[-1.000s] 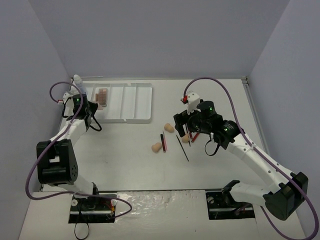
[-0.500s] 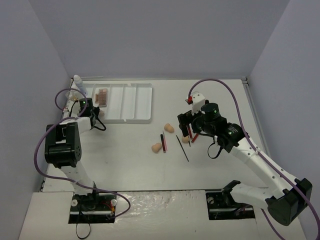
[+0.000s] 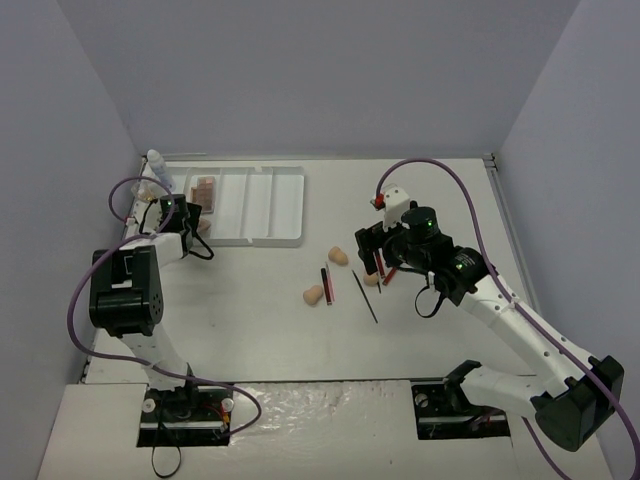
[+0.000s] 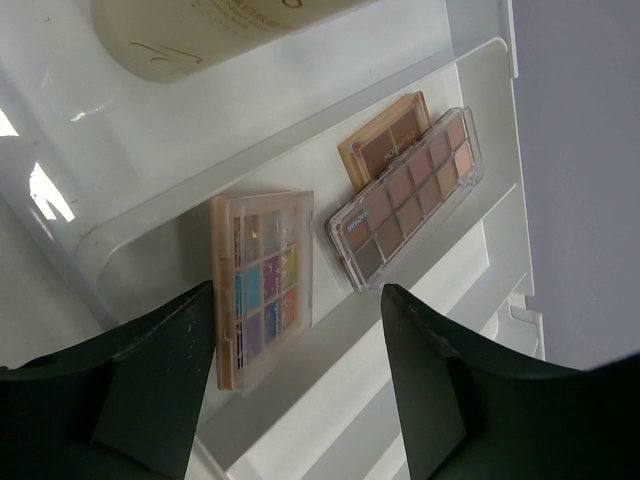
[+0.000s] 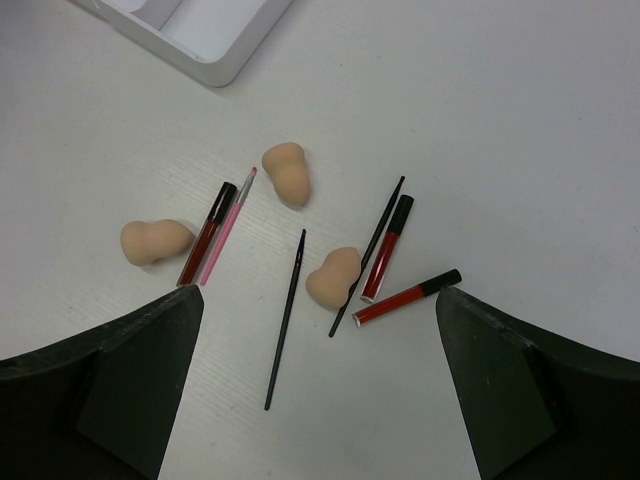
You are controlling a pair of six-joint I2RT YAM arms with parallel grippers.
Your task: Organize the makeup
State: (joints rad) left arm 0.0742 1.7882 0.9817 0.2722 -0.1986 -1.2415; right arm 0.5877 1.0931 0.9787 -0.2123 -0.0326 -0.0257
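In the left wrist view my left gripper [image 4: 300,400] stands open just above the white tray [image 4: 470,300], with nothing between its fingers. Under it a colourful eyeshadow palette [image 4: 262,285] lies in the second compartment from the left beside a clear brown palette [image 4: 410,200] and a tan one [image 4: 385,135]. A tan-filled tube [image 4: 220,30] lies in the neighbouring slot. My right gripper [image 5: 315,400] hovers open above three peach sponges [image 5: 157,242] [image 5: 285,173] [image 5: 334,277], red tubes [image 5: 387,248] [image 5: 405,297] [image 5: 207,234], a pink pencil [image 5: 226,240] and two thin black pencils [image 5: 286,318] [image 5: 368,255].
The tray [image 3: 250,205] sits at the back left of the table, its right-hand compartments bare. A white bottle [image 3: 157,165] stands at its far left corner, close to the side wall. The loose items lie mid-table, between the tray and my right arm.
The left arm has folded in towards the tray and its gripper has opened over the second compartment from the left. The right arm has shifted a little to the right above the loose items.
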